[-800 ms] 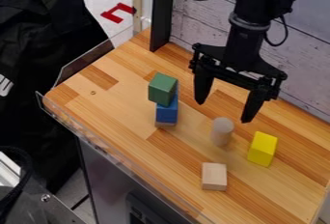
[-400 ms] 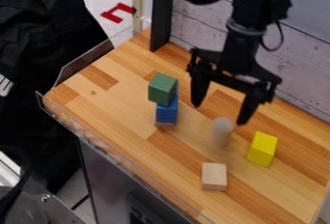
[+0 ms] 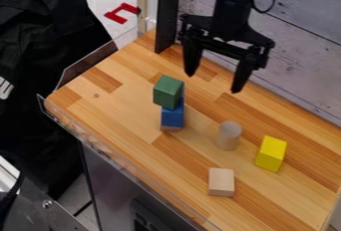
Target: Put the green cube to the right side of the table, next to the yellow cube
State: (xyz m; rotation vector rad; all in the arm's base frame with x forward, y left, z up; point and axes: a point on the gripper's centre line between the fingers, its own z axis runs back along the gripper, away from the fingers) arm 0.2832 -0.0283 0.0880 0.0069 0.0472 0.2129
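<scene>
My gripper (image 3: 214, 81) hangs over the back of the table (image 3: 113, 110), open, with nothing between its fingers. It is up and to the right of the green cube (image 3: 168, 91). That cube rests on top of a blue block (image 3: 172, 116), which stands on a light wooden piece (image 3: 170, 128) of which only a thin strip shows. The yellow cube (image 3: 271, 154), a somewhat tall block, stands on the right part of the table.
A pale wooden cylinder (image 3: 228, 135) stands between the stack and the yellow cube. Nearer the front edge lies a plain wooden cube (image 3: 221, 181). A white plank wall (image 3: 299, 60) runs behind the table, and a dark post (image 3: 166, 16) rises at the back left.
The gripper has moved up and to the left in the view, away from the cylinder and the yellow cube. It is still open, and the blocks have stayed in place.
</scene>
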